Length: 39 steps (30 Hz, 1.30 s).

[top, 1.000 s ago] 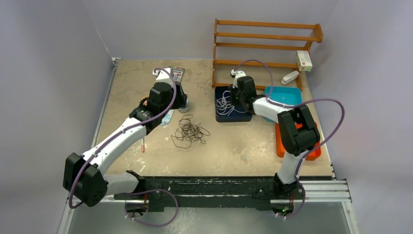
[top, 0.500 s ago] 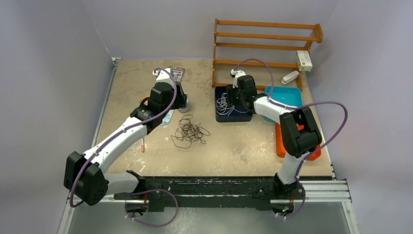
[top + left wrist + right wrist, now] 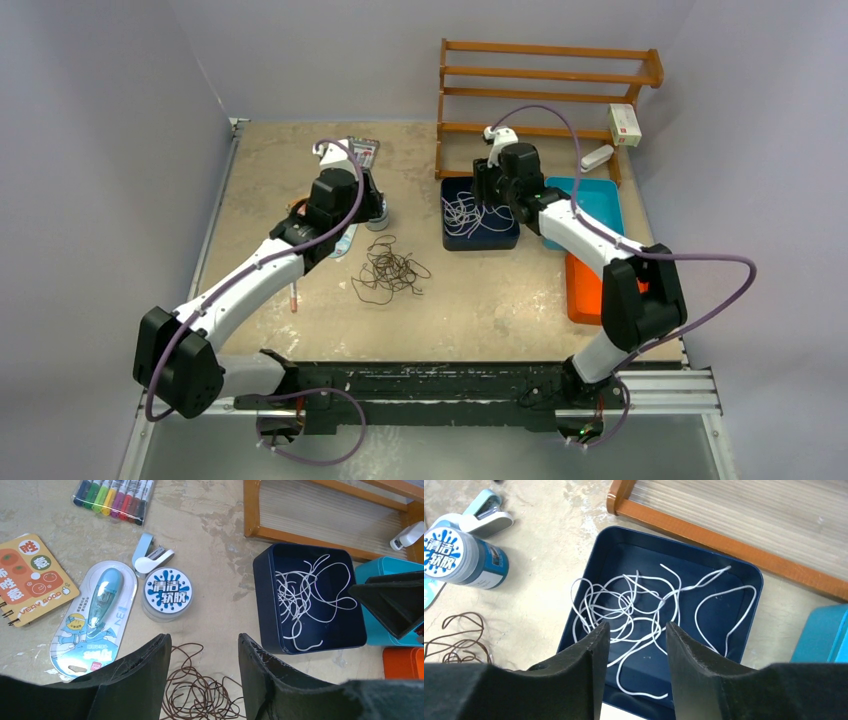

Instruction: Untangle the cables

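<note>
I'm seeing bare counter (image 3: 480, 300) lying open on the near side of the brown cables (image 3: 390, 270). Behind them, a round tub (image 3: 167, 597) and a blister pack (image 3: 95, 615) are crowding the way; the wooden rack (image 3: 545, 90) is walling off the tray's (image 3: 264, 605) far side.

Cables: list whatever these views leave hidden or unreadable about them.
- Left wrist: the brown cable pile runs off the bottom edge and under the left gripper.
- Right wrist: the white cable has its near loops hidden behind the right gripper.
- Top external: strands are too thin to trace crossings.
</note>
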Each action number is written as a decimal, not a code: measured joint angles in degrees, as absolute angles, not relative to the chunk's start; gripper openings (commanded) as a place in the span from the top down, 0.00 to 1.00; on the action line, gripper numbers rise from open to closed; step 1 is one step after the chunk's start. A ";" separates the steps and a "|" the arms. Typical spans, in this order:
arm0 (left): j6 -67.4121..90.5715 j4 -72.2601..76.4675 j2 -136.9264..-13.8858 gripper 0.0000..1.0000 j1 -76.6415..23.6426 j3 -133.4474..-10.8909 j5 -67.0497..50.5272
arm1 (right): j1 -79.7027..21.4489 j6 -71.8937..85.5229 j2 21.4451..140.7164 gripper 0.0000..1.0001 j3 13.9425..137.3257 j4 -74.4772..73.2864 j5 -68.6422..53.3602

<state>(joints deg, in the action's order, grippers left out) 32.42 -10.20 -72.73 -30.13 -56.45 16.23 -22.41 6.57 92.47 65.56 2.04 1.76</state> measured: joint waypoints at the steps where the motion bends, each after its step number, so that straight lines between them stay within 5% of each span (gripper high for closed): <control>1: 32.42 -10.13 -72.79 0.49 -30.13 -56.45 16.23 | -22.41 6.48 92.44 0.56 65.56 2.37 0.30; 8: 32.40 -9.91 -73.12 0.49 -30.13 -56.31 16.25 | -22.33 5.45 94.19 0.49 66.28 4.58 -11.25; 17: 32.40 -10.09 -72.97 0.49 -30.13 -55.24 16.84 | -22.33 3.33 103.98 0.53 71.33 4.54 -19.22; 31: 32.40 -10.09 -72.82 0.49 -30.13 -55.11 17.37 | -22.33 2.46 108.09 0.96 72.64 1.91 -20.27; 39: 32.40 -10.09 -72.82 0.49 -30.13 -55.09 17.43 | -22.33 2.39 110.93 1.00 73.36 0.93 -15.51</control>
